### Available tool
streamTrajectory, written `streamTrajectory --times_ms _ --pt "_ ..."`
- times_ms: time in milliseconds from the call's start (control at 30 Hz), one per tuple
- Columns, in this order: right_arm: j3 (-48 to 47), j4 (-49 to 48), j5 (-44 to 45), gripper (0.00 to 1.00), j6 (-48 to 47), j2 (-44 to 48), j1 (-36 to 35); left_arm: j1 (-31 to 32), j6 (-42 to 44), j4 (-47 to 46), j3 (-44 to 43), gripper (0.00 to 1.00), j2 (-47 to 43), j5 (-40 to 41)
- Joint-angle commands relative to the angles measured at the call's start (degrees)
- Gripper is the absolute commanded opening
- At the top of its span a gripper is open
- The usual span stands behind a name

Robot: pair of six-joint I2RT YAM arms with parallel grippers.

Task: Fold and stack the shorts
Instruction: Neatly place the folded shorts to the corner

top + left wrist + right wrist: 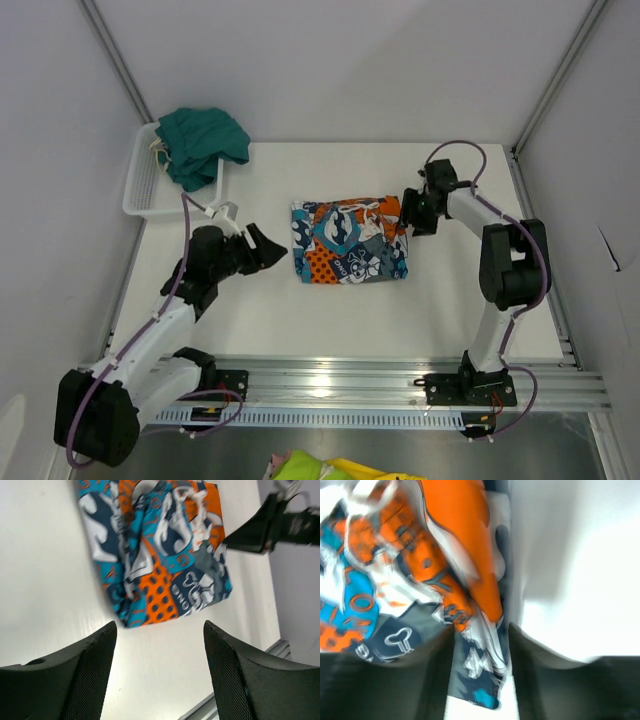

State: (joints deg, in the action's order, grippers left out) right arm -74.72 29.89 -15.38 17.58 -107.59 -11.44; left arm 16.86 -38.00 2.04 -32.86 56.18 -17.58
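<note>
Patchwork shorts [350,242] lie folded, my stack's base. Left gripper [160,627], nine o'clock, gapes empty. Right gripper [481,630], three o'clock, straddles the hem, grip unclear.

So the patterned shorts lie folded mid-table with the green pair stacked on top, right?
Not quite. The patterned shorts do lie folded mid-table, but the green pair is not on them: it sits in the white basket at the far left corner, as the top external view shows.

Bright, even light; heavy right-wrist blur across the shorts [395,570]
</note>
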Motion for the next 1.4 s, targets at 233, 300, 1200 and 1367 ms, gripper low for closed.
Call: streamTrajectory --times_ms 233,300,1200,1367 --pt "-13.8 10.0 15.1 0.91 -0.8 5.0 -2.8 5.1 1.1 9.6 7.0 0.73 -13.2 8.4" --pt "-12.8 9.4 15.7 0.92 -0.7 7.4 -6.8 5.1 0.9 10.5 8.3 0.73 -15.0 9.4" --pt "-25.7 20.1 29.5 0.91 -2.9 -19.2 -17.1 5.2 2.2 18.1 5.8 0.73 -22.7 10.6" --pt "-24.5 21.2 30.7 0.91 -8.6 -19.3 -9.2 5.2 2.0 17.6 5.9 0.73 -23.0 10.4"
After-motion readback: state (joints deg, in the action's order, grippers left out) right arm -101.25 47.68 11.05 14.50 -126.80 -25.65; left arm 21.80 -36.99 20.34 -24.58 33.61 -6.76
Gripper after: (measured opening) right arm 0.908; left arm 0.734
